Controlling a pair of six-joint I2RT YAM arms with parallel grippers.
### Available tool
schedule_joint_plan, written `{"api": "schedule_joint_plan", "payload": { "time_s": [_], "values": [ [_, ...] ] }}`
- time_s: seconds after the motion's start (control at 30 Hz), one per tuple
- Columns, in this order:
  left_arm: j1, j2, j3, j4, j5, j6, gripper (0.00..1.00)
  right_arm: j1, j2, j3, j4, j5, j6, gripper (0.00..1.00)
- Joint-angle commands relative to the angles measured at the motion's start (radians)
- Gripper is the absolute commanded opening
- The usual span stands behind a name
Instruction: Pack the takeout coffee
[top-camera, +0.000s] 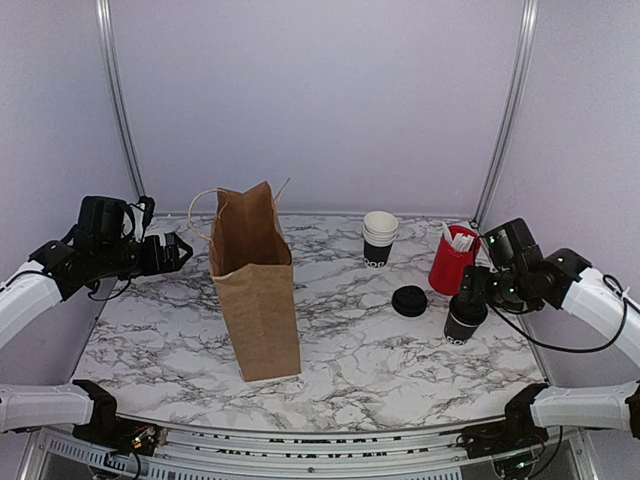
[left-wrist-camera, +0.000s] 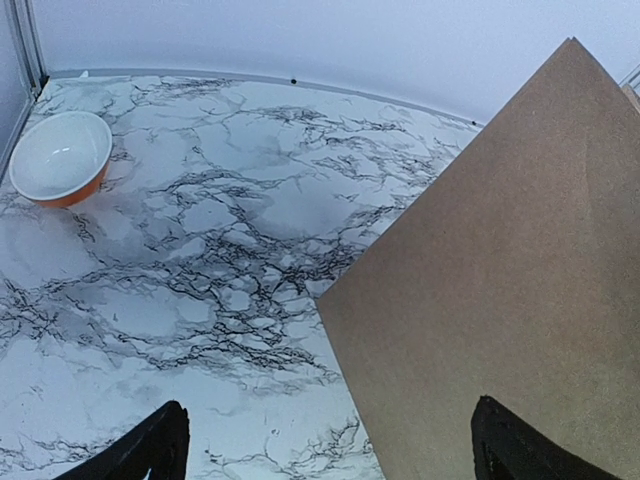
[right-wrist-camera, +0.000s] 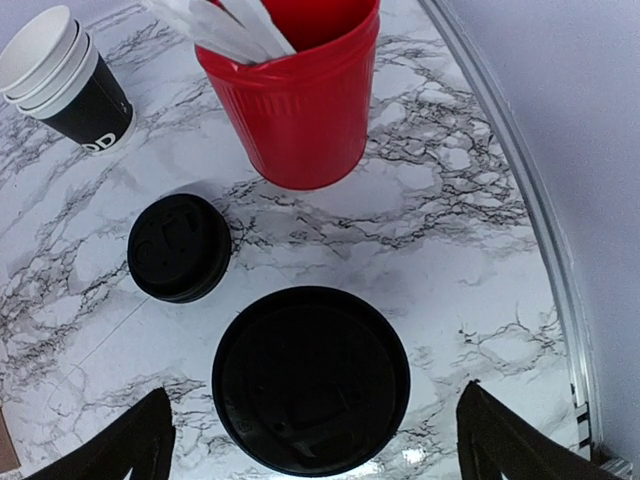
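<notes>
Top view: your right gripper (top-camera: 470, 292) hovering directly above small black paper cup (top-camera: 465, 322), right of tall brown paper bag (top-camera: 255, 285); left gripper (top-camera: 172, 252) far across bag. Left wrist: jaws gaping, holding nothing. Right wrist: jaws standing wide around upright cup; top showing black, maybe lidded; round black plastic lid (right-wrist-camera: 180, 248) lying beside.

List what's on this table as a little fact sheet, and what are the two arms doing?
coffee cup: black, lid on, standing near the right edge of the table
right end effector: open, over the cup, not closed on it
left end effector: open, empty, beside the paper bag
paper bag: brown, upright, left of centre
loose lid: black, flat on the table beside the cup
other items: red tub with white sticks, stack of cups, bowl
</notes>
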Motion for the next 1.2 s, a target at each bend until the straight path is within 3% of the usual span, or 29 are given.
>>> {"api": "schedule_joint_plan", "payload": {
  "time_s": [0.0,1.17],
  "values": [
    [0.006,-0.026,-0.005,-0.031,-0.027,0.036,0.99,-0.038,0.02,-0.005,-0.003,-0.059,-0.05,0.91],
    [0.006,-0.034,-0.025,-0.03,-0.036,0.04,0.99,-0.042,0.08,-0.022,0.004,-0.089,-0.052,0.85]
  ]
}}
